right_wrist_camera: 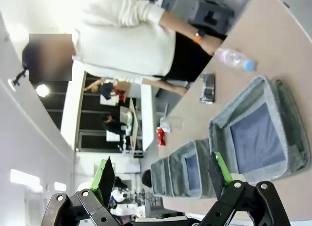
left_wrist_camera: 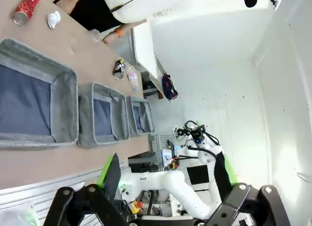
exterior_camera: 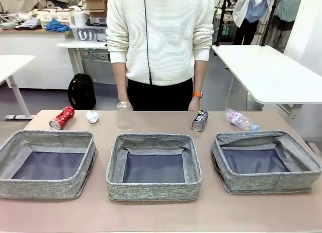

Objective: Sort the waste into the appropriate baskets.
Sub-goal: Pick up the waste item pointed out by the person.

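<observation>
On the brown table (exterior_camera: 161, 213) three shallow square baskets of grey woven fabric with dark bottoms stand in a row at the near side: the left basket (exterior_camera: 40, 188), the middle basket (exterior_camera: 153, 190) and the right basket (exterior_camera: 266, 182). Behind them, near the far edge, the waste is in a line from left to right: a crushed red can (exterior_camera: 62, 118), a crumpled white paper ball (exterior_camera: 92, 117) just beside it, a standing clear plastic cup (exterior_camera: 124, 115), a dark crushed can (exterior_camera: 199, 121), and a clear bottle with blue cap (exterior_camera: 239, 120) lying on its side. A person in a white sweater (exterior_camera: 161, 42) stands at the far side. The left end effector (left_wrist_camera: 167, 174) has its fingers apart and holds nothing; the right end effector (right_wrist_camera: 162, 173) is also apart and holds nothing.
</observation>
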`<act>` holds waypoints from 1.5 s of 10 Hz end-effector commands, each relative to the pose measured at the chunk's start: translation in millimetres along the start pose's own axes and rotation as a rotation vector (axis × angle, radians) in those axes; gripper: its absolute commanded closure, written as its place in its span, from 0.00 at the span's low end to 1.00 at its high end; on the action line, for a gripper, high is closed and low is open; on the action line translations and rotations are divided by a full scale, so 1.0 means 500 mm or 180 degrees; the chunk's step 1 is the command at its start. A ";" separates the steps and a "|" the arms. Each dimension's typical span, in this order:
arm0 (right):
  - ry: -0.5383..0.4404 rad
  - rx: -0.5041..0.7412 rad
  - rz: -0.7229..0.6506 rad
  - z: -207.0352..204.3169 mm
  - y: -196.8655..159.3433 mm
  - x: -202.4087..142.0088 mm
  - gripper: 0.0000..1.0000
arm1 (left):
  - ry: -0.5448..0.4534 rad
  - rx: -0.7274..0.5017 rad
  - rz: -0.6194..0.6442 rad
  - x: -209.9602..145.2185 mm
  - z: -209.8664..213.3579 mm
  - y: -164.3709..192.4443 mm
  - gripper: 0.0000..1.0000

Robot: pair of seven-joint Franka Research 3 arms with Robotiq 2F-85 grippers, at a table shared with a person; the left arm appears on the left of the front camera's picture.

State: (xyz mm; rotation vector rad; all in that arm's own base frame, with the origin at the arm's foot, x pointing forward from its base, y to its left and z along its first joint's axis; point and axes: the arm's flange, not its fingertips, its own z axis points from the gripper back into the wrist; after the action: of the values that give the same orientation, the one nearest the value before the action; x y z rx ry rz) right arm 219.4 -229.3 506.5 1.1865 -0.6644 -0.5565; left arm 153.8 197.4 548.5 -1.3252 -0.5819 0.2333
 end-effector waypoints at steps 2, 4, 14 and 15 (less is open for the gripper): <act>0.0104 -0.0040 0.0189 0.007 0.055 -0.028 0.00 | -0.0176 0.0272 -0.0167 0.027 -0.045 -0.060 0.00; 0.0104 -0.0040 0.0189 0.007 0.055 -0.028 0.00 | -0.0176 0.0272 -0.0167 0.027 -0.045 -0.060 0.00; 0.0104 -0.0040 0.0189 0.007 0.055 -0.028 0.00 | -0.0176 0.0272 -0.0167 0.027 -0.045 -0.060 0.00; 0.0104 -0.0040 0.0189 0.007 0.055 -0.028 0.00 | -0.0176 0.0272 -0.0167 0.027 -0.045 -0.060 0.00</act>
State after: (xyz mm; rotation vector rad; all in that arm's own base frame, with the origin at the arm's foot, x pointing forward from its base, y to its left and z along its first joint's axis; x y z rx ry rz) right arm 205.5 -213.1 528.2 1.1491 -0.6387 -0.5151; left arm 170.2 177.3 574.6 -1.2150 -0.6281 0.2729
